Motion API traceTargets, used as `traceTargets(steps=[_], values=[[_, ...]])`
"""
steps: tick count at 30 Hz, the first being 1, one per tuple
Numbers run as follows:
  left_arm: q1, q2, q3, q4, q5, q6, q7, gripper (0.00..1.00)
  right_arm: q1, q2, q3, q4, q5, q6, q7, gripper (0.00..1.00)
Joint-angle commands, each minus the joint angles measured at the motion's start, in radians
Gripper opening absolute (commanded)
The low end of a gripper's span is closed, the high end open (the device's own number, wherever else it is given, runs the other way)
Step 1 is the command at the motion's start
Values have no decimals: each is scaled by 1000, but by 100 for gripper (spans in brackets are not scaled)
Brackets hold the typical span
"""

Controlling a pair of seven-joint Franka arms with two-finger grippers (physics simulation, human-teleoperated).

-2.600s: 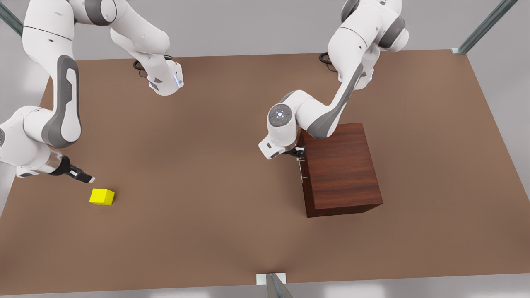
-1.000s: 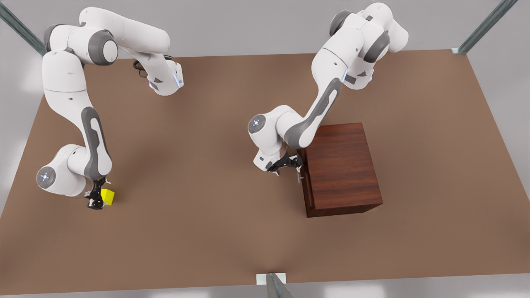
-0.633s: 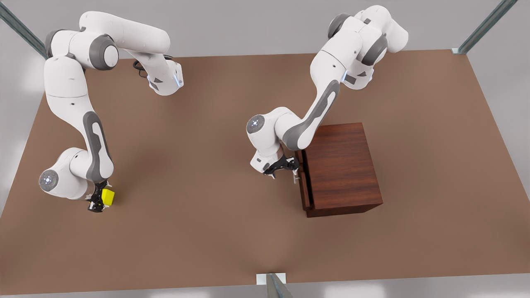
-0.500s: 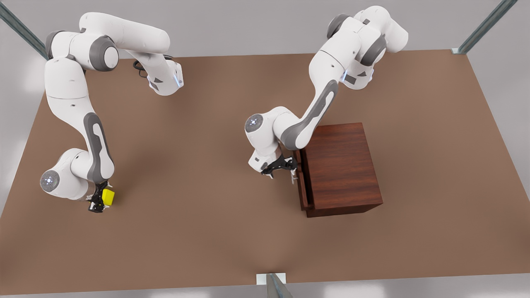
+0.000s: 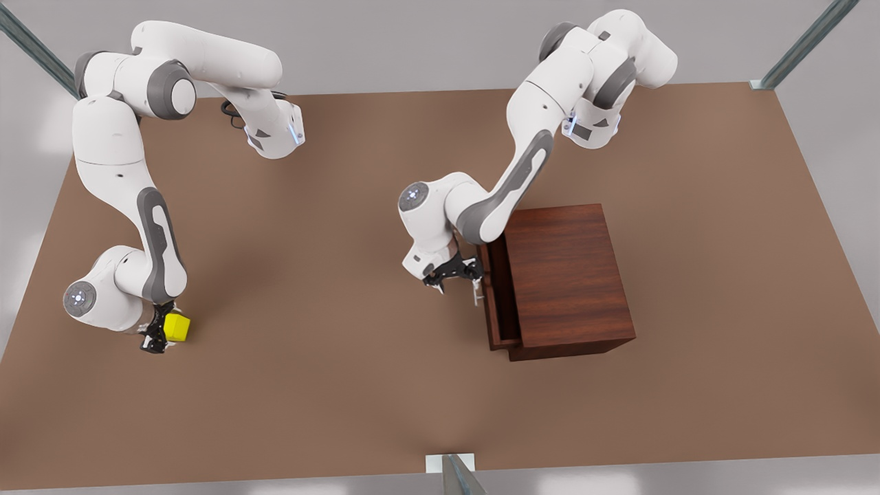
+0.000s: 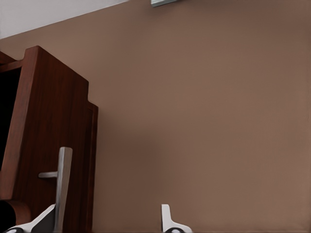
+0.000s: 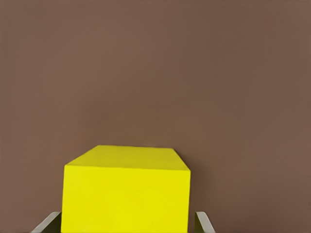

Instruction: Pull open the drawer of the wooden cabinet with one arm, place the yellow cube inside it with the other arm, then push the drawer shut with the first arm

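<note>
Drawer ajar; brown table beside.

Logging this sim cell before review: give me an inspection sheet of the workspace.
Surface: brown table.
Job's things: cabinet at the front view's right, drawer partly open; cube at the front view's left.
Clutter: nothing seen.
Pincers: left pincer open at the drawer's handle; right pincer shut on the cube.
Cables: black loops at both arm bases.
Surroundings: grey floor, metal struts at the table's edges.
</note>
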Motion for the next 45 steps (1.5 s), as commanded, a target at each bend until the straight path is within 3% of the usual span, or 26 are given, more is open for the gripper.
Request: traceTargets(steps=[1, 3, 15, 45], values=[[-7, 0, 0, 1, 12, 4, -12, 100, 0, -1, -1, -1, -5, 3, 15, 100], [-10, -2, 0, 1, 14, 6, -14, 100, 0, 2, -1, -1, -4, 3, 16, 99], [-24, 9, 0, 16, 14, 21, -25, 100, 0, 5, -4, -1, -5, 2, 25, 66], [-57, 52, 2, 85, 14, 53, -45, 100, 14, -185, 16, 7, -2, -202, 55, 67]])
